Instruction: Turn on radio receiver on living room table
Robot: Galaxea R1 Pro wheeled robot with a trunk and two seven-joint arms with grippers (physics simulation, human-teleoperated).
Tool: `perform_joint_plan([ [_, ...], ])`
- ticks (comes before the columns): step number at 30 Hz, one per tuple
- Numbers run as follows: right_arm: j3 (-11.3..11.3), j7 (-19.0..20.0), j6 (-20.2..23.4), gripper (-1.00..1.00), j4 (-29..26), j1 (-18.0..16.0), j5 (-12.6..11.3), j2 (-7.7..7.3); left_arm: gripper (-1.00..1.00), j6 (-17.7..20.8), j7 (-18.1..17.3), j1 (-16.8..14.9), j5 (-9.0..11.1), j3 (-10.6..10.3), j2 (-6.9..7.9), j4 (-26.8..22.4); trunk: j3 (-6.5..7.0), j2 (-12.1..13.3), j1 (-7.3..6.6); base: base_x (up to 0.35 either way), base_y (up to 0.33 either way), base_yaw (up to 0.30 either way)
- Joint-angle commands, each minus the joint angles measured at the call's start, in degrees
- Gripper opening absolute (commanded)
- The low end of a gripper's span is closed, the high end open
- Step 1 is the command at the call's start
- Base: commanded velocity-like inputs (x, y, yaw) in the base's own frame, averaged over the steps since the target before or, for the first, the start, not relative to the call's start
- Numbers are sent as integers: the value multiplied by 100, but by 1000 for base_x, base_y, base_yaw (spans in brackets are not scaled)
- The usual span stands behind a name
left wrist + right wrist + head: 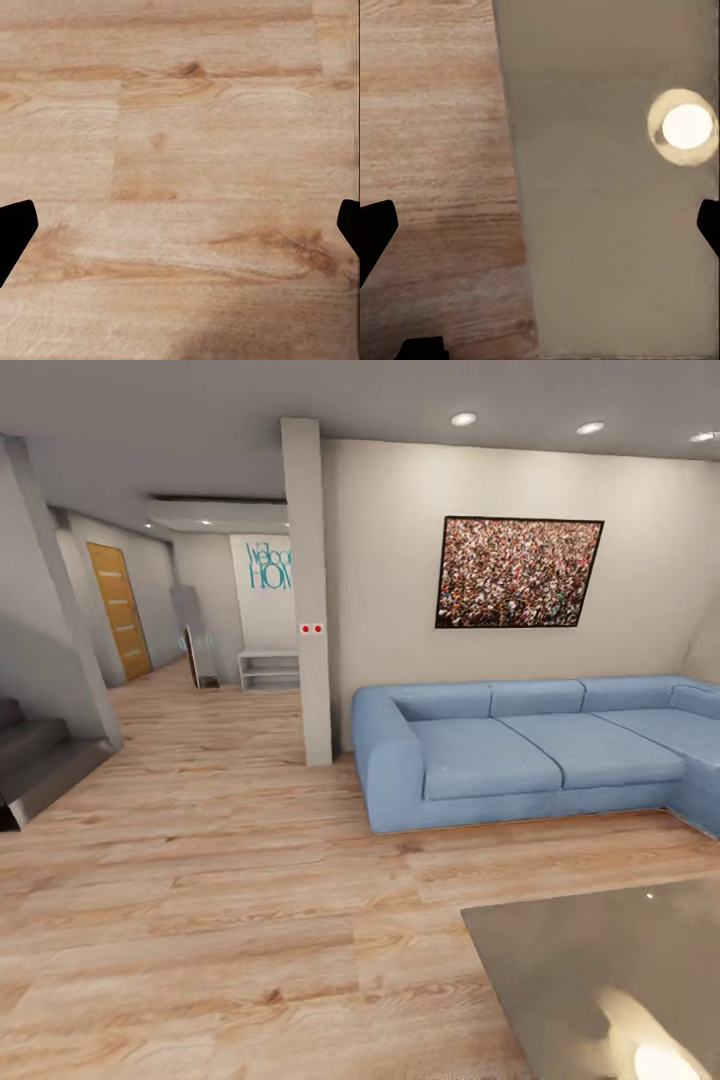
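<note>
Nearest the head camera, at the lower right, is a corner of the low worktop point(600, 970), its glossy grey-brown top throwing back a bright patch of lamp light point(655, 1060). No radio sits on the part of it that shows, so where the radio stands cannot be told.

Wood floor point(220, 900) spreads from the worktop across the living room. Beyond it a long light-blue sofa point(520, 755) runs along the beige wall point(390, 560) and turns forward at the far right. Above the sofa hangs a dark-framed picture of a crowd point(518, 572). A square pillar point(308, 590) stands at the sofa's left end, with a small white plate bearing two red dots on it. Left of the pillar a hallway leads off to a wooden door point(120, 610), a low white shelf point(270, 670) and blue lettering on the far wall. Grey steps point(35, 760) sit at the left edge.

In the left wrist view, the left tool point(180, 229) hangs over bare floor planks point(180, 150), its two dark fingertips point(15, 232) spread wide at either edge, released and holding nothing.

In the right wrist view, the right tool point(540, 229) is likewise spread and empty. It hangs over the edge where the worktop point(607, 225) meets the floor point(431, 150), with a round lamp reflection point(684, 126) glowing on the worktop's surface.
</note>
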Motion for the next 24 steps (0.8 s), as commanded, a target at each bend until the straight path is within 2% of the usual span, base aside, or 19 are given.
perform_joint_plan([
  [1,0,0,0,100,0,0,0,0,100,0,0,0,0,0,0,0,0,0,0,0,0,-276],
  [24,-6,0,0,100,0,0,0,0,100,0,-1,0,0,0,0,0,0,0,0,0,0,-276],
])
